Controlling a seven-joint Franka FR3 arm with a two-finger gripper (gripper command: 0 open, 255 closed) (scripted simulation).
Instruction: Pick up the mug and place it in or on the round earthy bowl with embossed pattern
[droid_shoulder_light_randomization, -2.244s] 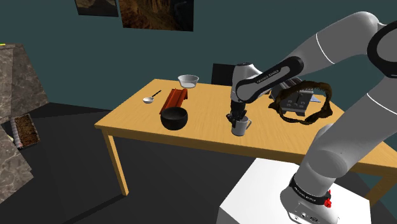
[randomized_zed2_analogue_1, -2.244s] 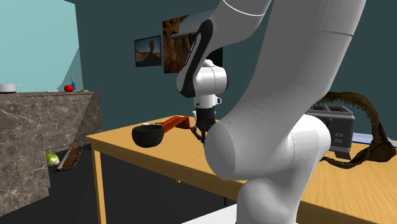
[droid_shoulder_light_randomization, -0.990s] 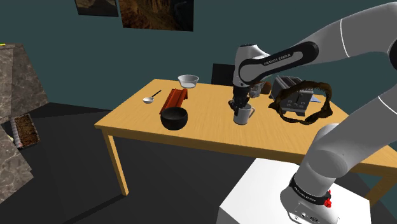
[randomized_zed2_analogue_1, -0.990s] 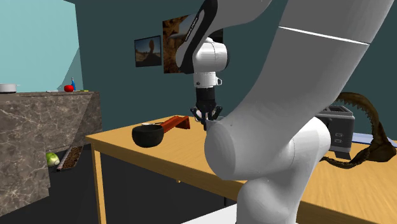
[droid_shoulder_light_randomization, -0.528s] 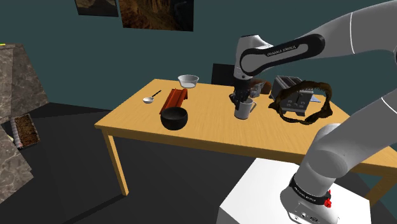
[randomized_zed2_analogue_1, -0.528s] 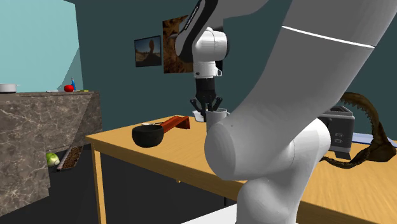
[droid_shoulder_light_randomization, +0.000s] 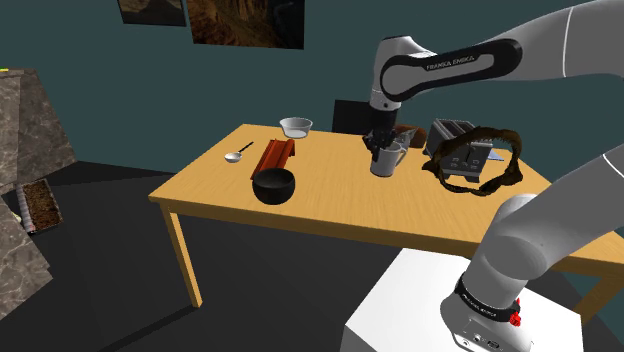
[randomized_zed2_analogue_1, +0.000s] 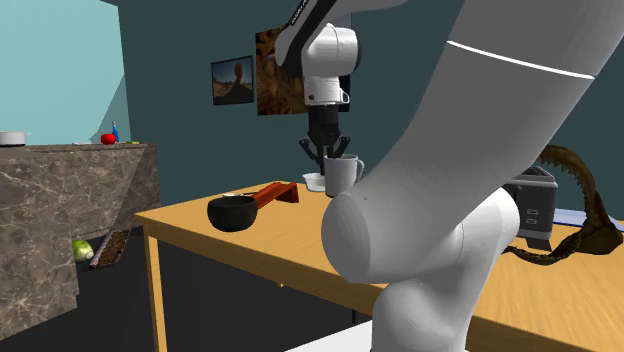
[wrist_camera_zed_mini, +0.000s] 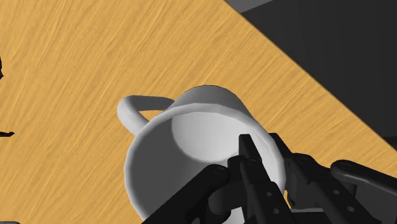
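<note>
Pale grey mug (droid_shoulder_light_randomization: 384, 162) hangs in my tool (droid_shoulder_light_randomization: 379, 148), held clear above the table (droid_shoulder_light_randomization: 215, 185), over its near half. The tool is closed on the mug's rim. In the wrist view one black finger (wrist_camera_zed_mini: 247, 153) sits inside the cup & the other outside, w/ the wall pinched btw them. The handle sticks out on the side away from the fingers. Mug is roughly upright, mouth up.

On the table, toward the shoulder view's left of the mug & well apart from it, stands a dark round bowl (droid_shoulder_light_randomization: 273, 185), near the table's nearer edge. Just behind it lies a red-brown tray-like piece (droid_shoulder_light_randomization: 275, 157). Beyond that is a small pale bowl (droid_shoulder_light_randomization: 296, 126), w/ a spoon (droid_shoulder_light_randomization: 237, 154) toward the table's left end. To the shoulder view's right of the mug: a toaster (droid_shoulder_light_randomization: 455, 130) w/ a dark brown ring-shaped thing (droid_shoulder_light_randomization: 497, 132) looped round it.
</note>
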